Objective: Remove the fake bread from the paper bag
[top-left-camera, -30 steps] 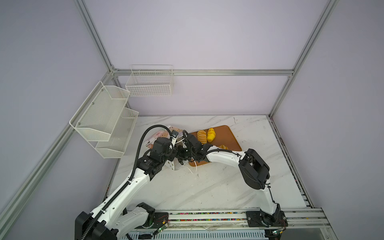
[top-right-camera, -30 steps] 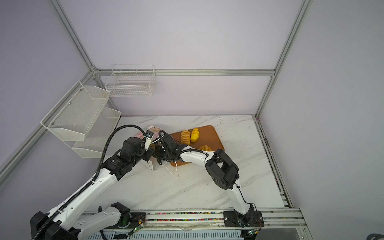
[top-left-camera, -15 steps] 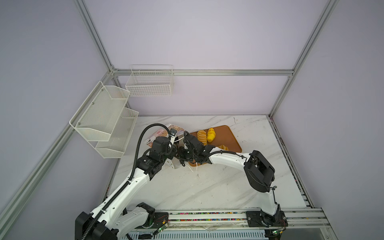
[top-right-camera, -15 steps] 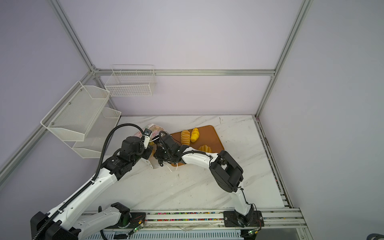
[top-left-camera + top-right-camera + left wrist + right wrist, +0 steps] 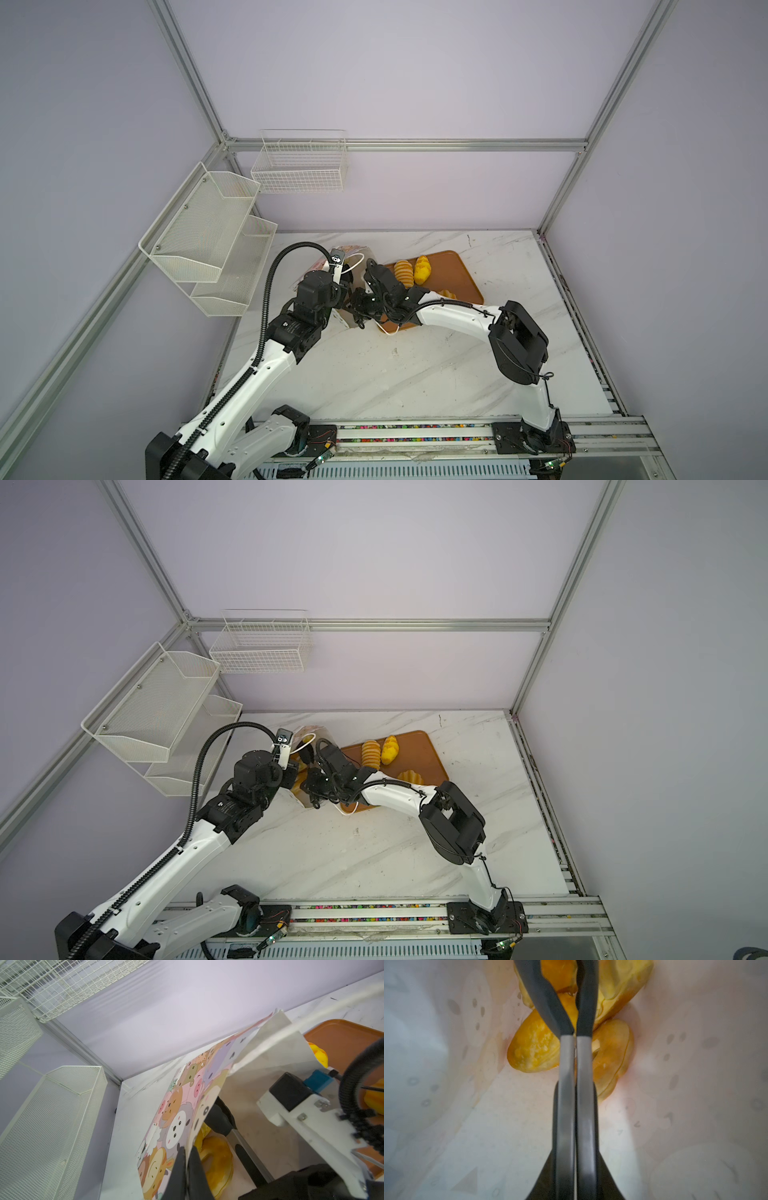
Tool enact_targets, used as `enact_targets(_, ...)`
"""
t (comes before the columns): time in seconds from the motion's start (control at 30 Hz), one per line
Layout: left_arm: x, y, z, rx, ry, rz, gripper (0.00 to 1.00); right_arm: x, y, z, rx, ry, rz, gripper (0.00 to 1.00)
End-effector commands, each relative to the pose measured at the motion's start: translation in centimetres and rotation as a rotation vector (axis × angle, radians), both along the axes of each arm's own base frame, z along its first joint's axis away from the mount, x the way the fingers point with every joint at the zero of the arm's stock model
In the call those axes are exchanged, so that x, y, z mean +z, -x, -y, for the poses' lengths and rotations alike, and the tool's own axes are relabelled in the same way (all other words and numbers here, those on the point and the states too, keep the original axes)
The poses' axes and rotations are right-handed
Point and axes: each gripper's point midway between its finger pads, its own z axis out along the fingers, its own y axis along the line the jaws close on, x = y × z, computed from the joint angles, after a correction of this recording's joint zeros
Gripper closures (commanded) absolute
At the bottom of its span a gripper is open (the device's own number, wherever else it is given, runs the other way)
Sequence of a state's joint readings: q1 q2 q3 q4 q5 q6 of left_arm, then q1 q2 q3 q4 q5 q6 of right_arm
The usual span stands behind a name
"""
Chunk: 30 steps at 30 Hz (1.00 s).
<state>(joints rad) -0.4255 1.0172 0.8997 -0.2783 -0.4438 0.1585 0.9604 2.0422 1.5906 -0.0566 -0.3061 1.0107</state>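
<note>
The paper bag (image 5: pixel 180 1105), white with a pastel cartoon print, lies open on its side at the table's back left (image 5: pixel 356 266). My left gripper (image 5: pixel 188 1151) is shut on the bag's upper rim and holds the mouth up. My right gripper (image 5: pixel 560 972) reaches deep inside the bag, its fingers shut on an orange piece of fake bread. Below it lie a ring doughnut (image 5: pixel 612 1053) and a sprinkled oval (image 5: pixel 533 1049). The doughnut (image 5: pixel 216 1159) also shows through the mouth. A ridged roll (image 5: pixel 404 272) and two buns (image 5: pixel 423 268) lie on the tray.
The flat orange-brown tray (image 5: pixel 457 270) sits just right of the bag, under my right forearm. White wire baskets (image 5: pixel 299 166) and mesh shelves (image 5: pixel 208 232) hang on the back and left walls. A bag cord loop (image 5: pixel 390 330) trails at the tray's near corner.
My right wrist has risen slightly at the bag's mouth and its elbow has shifted a little to the right. The left arm holds the bag rim as before.
</note>
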Motion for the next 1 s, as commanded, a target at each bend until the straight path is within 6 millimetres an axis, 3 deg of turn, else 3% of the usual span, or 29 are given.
enact_targets(0.0,4.9,-0.8,-0.9,0.058,0.028,0.153,1.00,4.8,-1.0,-0.2,-0.055,-0.089,0.067,1.00)
enact_targets(0.17,4.4,-1.2,-1.0,0.076,0.025,0.145,1.00,6.7,-1.3,0.6,-0.077,-0.068,0.116,1.00)
enact_targets(0.53,4.6,-1.6,-0.4,0.041,-0.005,0.141,1.00,8.2,-1.5,1.6,-0.025,0.082,0.213,1.00)
enact_targets(0.8,4.0,-1.4,-0.7,0.050,-0.026,0.127,1.00,8.4,-0.6,2.1,0.013,0.078,0.194,1.00)
enact_targets(0.97,3.5,-1.4,-0.6,0.028,-0.069,0.102,1.00,7.0,-1.5,3.3,0.030,0.104,0.181,1.00)
